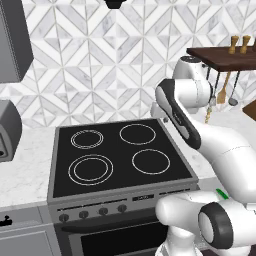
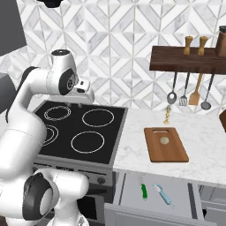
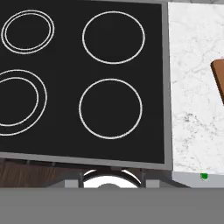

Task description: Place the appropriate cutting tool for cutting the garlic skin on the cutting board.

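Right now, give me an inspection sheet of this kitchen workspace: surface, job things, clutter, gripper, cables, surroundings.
Surface: white marble counter right of a black four-ring stovetop.
Job's things: green-handled knife lies in the open drawer below the counter; garlic sits on the wooden cutting board, which lies flat on the counter.
Clutter: blue-handled peeler in the drawer beside the knife; small brass object behind the board.
Grippers: gripper raised above the stovetop, nothing held; jaw state not readable.
Cables: nothing seen.
Surroundings: dark wall shelf with hanging utensils, patterned tile wall.
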Available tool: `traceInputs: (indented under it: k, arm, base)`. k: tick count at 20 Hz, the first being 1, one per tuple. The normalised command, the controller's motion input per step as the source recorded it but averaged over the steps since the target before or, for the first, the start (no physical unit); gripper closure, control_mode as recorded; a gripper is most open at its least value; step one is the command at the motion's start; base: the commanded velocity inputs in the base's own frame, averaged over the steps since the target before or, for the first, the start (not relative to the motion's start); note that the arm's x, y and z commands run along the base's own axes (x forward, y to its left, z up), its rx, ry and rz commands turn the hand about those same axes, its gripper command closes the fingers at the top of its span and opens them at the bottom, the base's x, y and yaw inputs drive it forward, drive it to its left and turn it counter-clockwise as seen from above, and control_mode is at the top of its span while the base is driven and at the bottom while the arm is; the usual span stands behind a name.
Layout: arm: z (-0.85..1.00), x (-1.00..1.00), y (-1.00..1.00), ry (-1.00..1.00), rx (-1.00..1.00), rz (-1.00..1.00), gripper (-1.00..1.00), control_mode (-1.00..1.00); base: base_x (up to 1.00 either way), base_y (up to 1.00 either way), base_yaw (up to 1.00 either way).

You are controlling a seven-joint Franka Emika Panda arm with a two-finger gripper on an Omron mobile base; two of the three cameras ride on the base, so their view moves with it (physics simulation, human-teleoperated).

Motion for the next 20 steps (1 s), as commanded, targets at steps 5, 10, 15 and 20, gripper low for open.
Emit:
traceInputs:
  k: [5,10,15,20]
  arm:
    - [-0.12,-0.38,-0.37,-0.02,0.00,0.00,-1.00,-1.00]
    - [-0.37,-0.65,-1.00,-0.01,0.00,-0.04,-1.00,-1.00]
    - [-0.60,-0.61,-1.00,0.10,0.00,-0.06,-1.00,-1.00]
    - [-0.77,-0.53,-1.00,0.17,0.00,-0.07,-1.00,-1.00]
  base:
    - [0.00,0.00,0.00]
    - [0.00,0.00,0.00]
    - [0.00,0.00,0.00]
    - [0.00,0.00,0.00]
